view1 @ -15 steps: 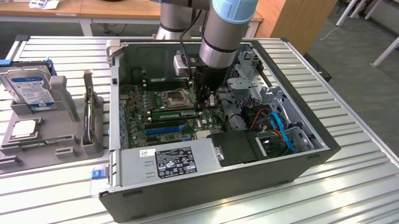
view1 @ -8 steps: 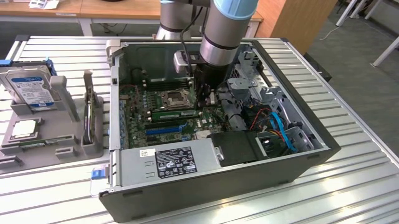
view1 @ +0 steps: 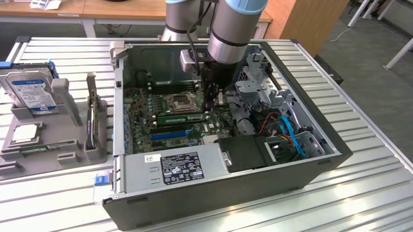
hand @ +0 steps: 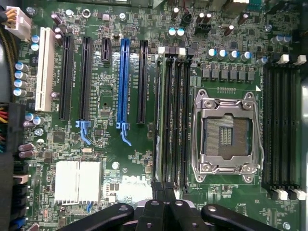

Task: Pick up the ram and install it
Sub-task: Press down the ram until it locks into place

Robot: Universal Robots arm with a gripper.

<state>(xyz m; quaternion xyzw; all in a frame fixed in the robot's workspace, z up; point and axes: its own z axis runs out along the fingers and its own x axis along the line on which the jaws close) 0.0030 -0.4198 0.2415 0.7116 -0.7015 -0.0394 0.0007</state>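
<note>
Pincer point(hand: 163, 204) closed above one ram point(hand: 162, 120) in slot.

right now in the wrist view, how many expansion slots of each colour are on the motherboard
black slots: 4 (one of them short)
blue slot: 1
white slot: 1
total: 6

Evenly lit from overhead in the exterior view — soft glare on the ribbed metal table point(view1: 361, 164), mild shadow inside the computer case point(view1: 213, 191). Up close, bright and slightly soft on the motherboard point(hand: 120, 159) — blurred dark gripper point(hand: 163, 211).
</note>
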